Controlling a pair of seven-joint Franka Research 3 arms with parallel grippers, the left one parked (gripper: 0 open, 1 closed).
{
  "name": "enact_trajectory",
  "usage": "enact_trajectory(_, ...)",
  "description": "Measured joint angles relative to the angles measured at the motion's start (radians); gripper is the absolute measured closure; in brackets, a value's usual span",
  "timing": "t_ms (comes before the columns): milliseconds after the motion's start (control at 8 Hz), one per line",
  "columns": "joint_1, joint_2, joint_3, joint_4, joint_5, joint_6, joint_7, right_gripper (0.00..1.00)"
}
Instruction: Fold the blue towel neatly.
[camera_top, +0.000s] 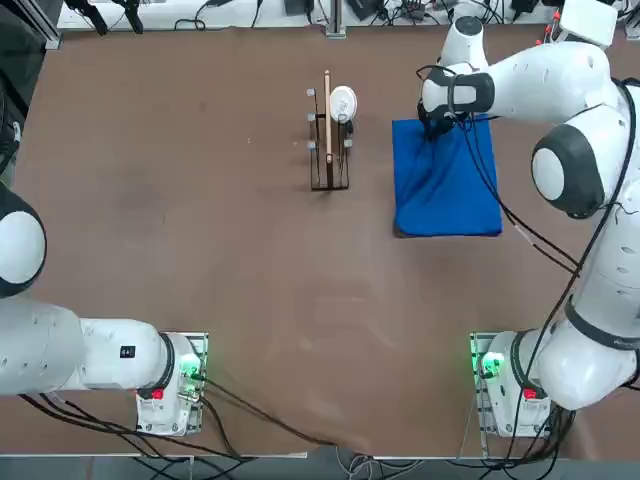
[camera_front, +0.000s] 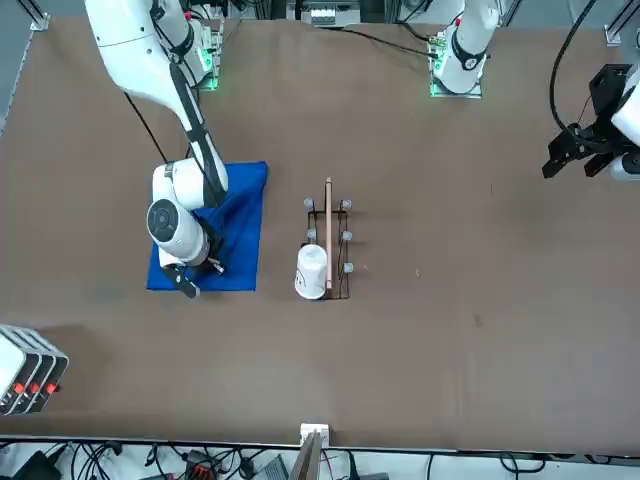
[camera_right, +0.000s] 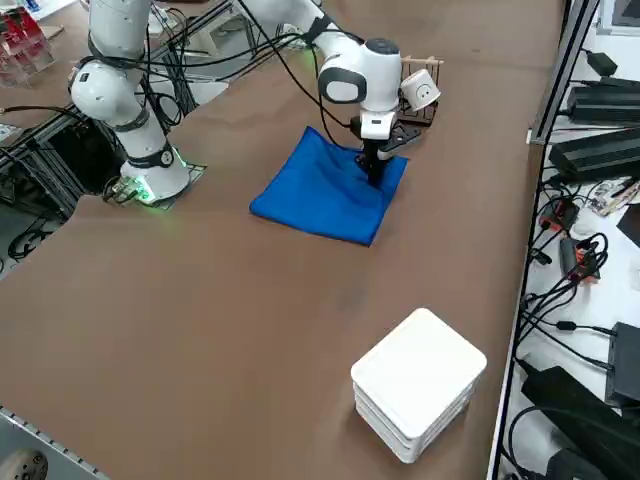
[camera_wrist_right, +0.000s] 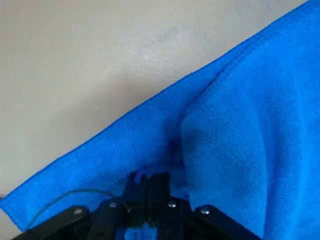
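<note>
A brown surface (camera_top: 200, 250) holds the blue towel (camera_top: 447, 190), which lies as a flat rectangle in the right half of the overhead picture, toward the far side from the arm bases. The right arm reaches forward over it, and the right gripper (camera_top: 437, 128) points down at the towel's far edge, near the corner closest to the middle of the surface. In the wrist view the right gripper (camera_wrist_right: 148, 186) has its jaws pressed together, pinching a small ridge of the towel's cloth (camera_wrist_right: 240, 130) between them; the fabric bunches into a fold just beside the pinch. From the raised side camera, the gripper (camera_right: 375, 170) stands upright on the towel (camera_right: 325, 190) at its edge, and the rest of the cloth lies smooth on the surface.

Just beside the towel, toward the centre of the surface, stands a small dark wire rack (camera_top: 329, 150) with a thin wooden board upright in it and a white cup (camera_top: 343, 102) at the rack's far end. A stack of white square boxes (camera_right: 418, 382) sits well apart from the towel, near the surface's corner in the side view.
</note>
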Motion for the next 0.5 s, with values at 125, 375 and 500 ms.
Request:
enact_trajectory(125,0.000,0.000,0.001,0.001,0.000,0.000,0.000,0.98)
enact_trajectory(375,0.002,-0.001,0.005,0.014,0.000,0.003,0.000,0.98)
enact_trajectory(500,0.003,-0.002,0.009,0.029,0.000,0.004,0.000,0.98)
